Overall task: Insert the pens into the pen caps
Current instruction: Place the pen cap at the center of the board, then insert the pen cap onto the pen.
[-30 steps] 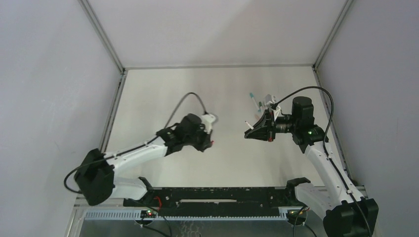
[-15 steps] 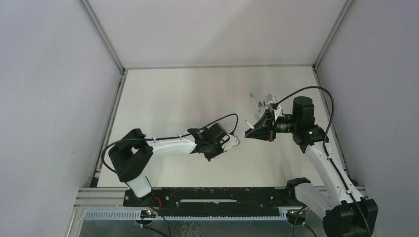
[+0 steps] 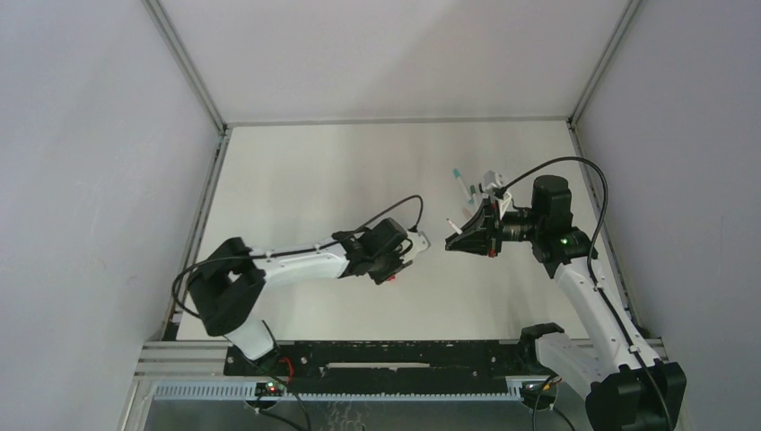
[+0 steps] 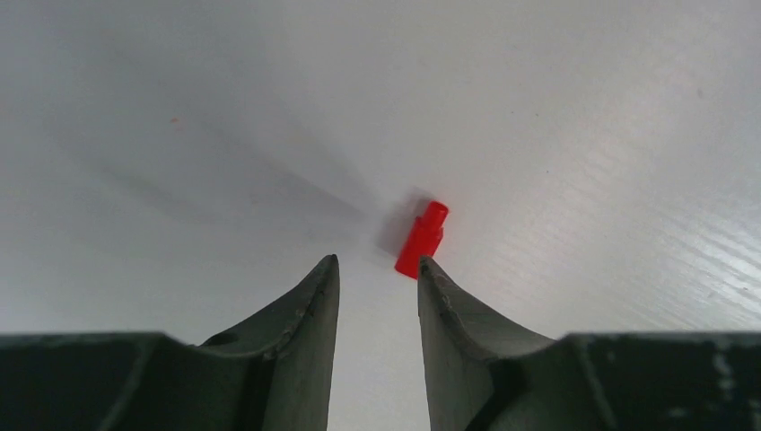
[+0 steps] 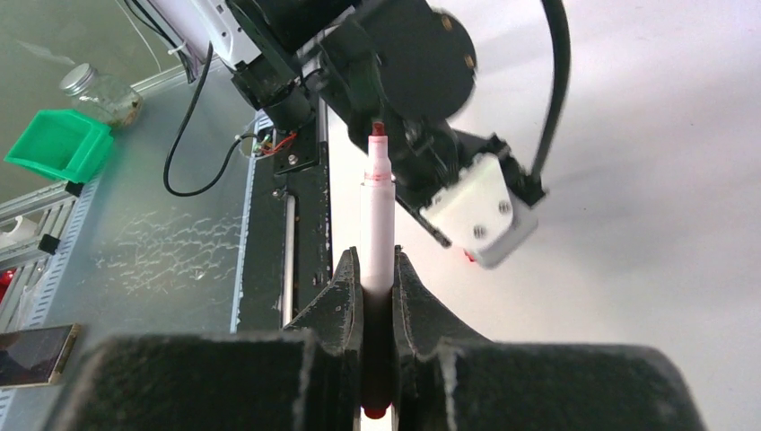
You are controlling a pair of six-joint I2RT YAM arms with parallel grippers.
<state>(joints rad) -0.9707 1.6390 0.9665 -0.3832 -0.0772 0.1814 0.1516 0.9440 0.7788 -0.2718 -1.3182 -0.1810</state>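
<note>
My right gripper is shut on a white-barrelled pen and holds it above the table, its dark red tip pointing toward the left arm. My left gripper points down at the table, open, with nothing between its fingers. A red pen cap lies on the white surface just past the right fingertip, slightly blurred. Another pen, with a teal end, lies on the table behind the right gripper.
The black rail with both arm bases runs along the near edge. Grey walls close in the table on three sides. In the right wrist view a green bin and a glass jar sit beyond the table.
The left arm swung right toward the held pen, then drew back slightly. Its gripper opened and the red cap now lies on the table. The right arm has not moved.
</note>
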